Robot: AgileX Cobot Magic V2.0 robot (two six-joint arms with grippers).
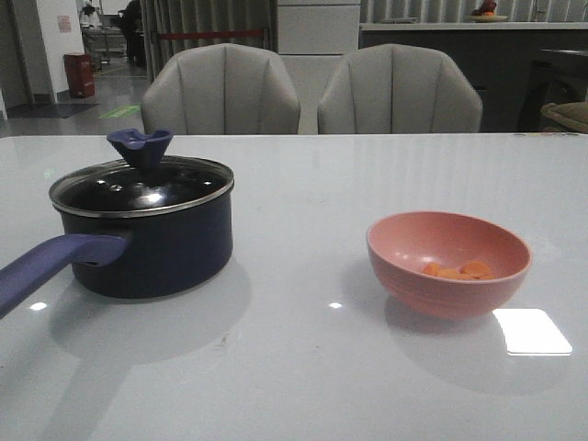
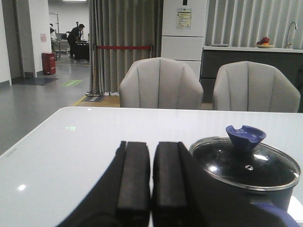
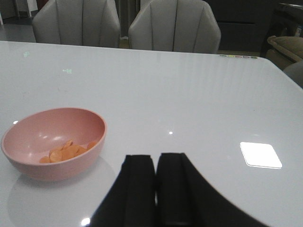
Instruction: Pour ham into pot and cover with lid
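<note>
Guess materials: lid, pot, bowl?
Lid: dark glass disc with a shiny steel rim, judging by sharp highlights; blue-purple knob, probably plastic.
Pot: dark navy coated metal, likely; semi-matte sheen.
Bowl: salmon-pink, matte, soft reflections; looks like plastic or melamine, can't tell which.

Each claw (image 2: 151, 189) (image 3: 156, 189) has two flat, matte black rectangular fingers.
</note>
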